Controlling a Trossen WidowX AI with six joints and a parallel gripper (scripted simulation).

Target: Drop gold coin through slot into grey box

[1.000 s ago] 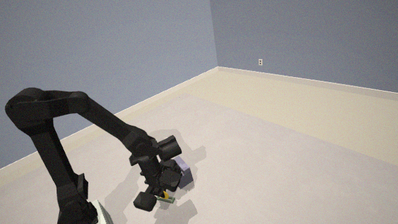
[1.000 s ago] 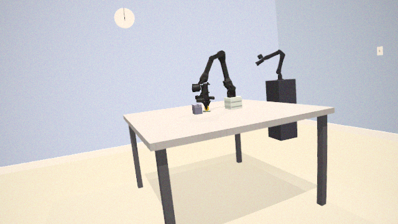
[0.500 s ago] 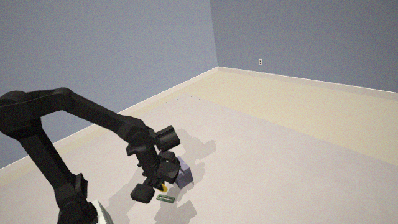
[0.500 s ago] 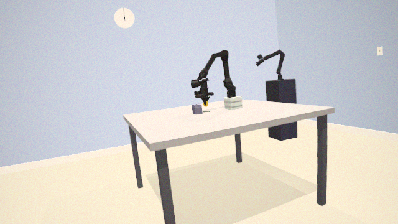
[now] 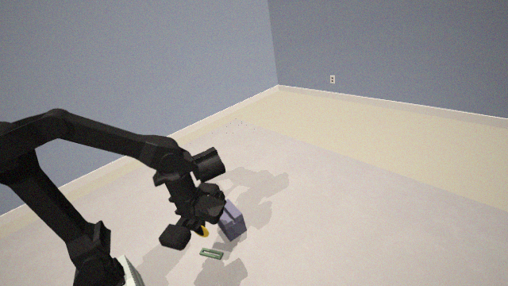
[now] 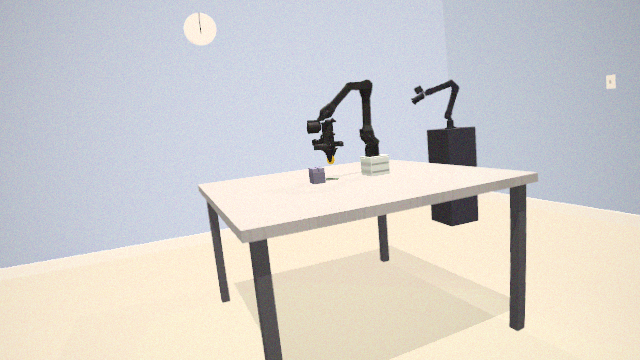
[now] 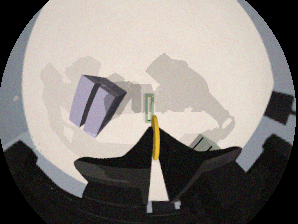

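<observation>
My gripper [image 5: 198, 230] is shut on the gold coin [image 5: 204, 231] and holds it in the air above the table. In the wrist view the coin [image 7: 156, 139] shows edge-on as a thin yellow line between the fingertips. The dark-green holder [image 5: 211, 253] lies empty on the table below; in the wrist view the holder [image 7: 149, 104] sits just beyond the coin's tip. The grey box [image 5: 231, 221] stands beside the gripper, to its right; in the wrist view the box [image 7: 95, 104] is to the left. In the exterior view the coin [image 6: 330, 160] hangs above and right of the box [image 6: 317, 175].
The arm's white base block [image 6: 375, 164] stands on the table behind the holder. A second dark arm on a black pedestal [image 6: 451, 170] stands beyond the table's far side.
</observation>
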